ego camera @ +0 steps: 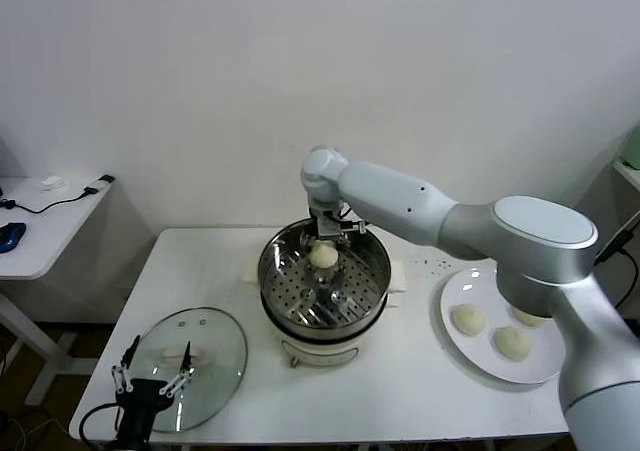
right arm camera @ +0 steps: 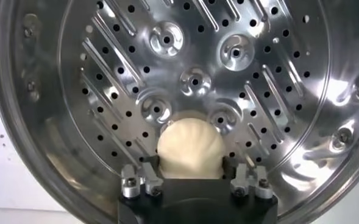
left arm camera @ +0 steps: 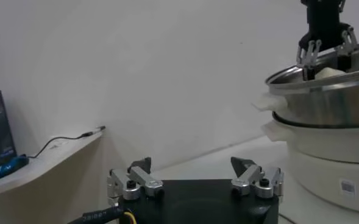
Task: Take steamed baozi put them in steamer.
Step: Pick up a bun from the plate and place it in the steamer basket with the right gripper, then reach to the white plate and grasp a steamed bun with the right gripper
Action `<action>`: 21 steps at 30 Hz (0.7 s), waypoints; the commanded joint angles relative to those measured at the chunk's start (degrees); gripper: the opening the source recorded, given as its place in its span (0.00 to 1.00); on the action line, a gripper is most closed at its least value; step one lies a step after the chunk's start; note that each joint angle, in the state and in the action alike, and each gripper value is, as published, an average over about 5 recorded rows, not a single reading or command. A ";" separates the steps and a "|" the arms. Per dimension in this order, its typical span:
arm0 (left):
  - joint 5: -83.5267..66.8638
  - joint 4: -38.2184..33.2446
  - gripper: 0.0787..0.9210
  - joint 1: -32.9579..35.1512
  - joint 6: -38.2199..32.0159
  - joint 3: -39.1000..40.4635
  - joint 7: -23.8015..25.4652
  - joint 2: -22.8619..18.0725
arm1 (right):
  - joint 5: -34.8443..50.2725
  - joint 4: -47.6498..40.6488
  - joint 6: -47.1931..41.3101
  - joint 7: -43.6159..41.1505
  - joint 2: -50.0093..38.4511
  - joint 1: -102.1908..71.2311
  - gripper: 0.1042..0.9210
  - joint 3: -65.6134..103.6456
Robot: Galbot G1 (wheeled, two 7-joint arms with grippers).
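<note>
— White wall behind, white table (ego camera: 420,391) in front; what stands on it?

— Biggest is the steamer (ego camera: 285,296) at the centre, a shiny perforated basket on a white cooker base; at its 3 o'clock lies a white plate (ego camera: 455,346) with three buns (ego camera: 468,318); at its 8 o'clock a round glass lid (ego camera: 215,356) lies flat.

— And the arms?

— Right gripper (ego camera: 324,233) reaches over the basket's 12 o'clock rim; its jaws sit wide around one bun (right arm camera: 190,150), a finger (right arm camera: 147,175) to each side; that bun is low inside the basket at the 12 o'clock side, whether it rests on the holed floor I cannot tell.

— The other one?

— Left gripper (ego camera: 157,373) hangs above the lid's 9 o'clock edge, well apart from the steamer; jaws spread wide, holding nothing.
</note>
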 commanded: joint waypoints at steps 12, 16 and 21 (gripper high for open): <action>0.10 -1.31 0.88 1.48 -0.15 0.13 -0.14 0.12 | 45.48 13.24 -18.29 4.40 -19.68 26.25 0.88 -21.32; 0.02 -2.09 0.88 1.57 0.03 0.19 -0.11 0.17 | 59.63 20.02 -35.87 7.95 -29.04 32.15 0.88 -30.39; 0.02 -2.72 0.88 1.51 0.19 0.43 -0.07 0.18 | 65.04 25.03 -53.24 10.41 -39.30 32.27 0.88 -33.92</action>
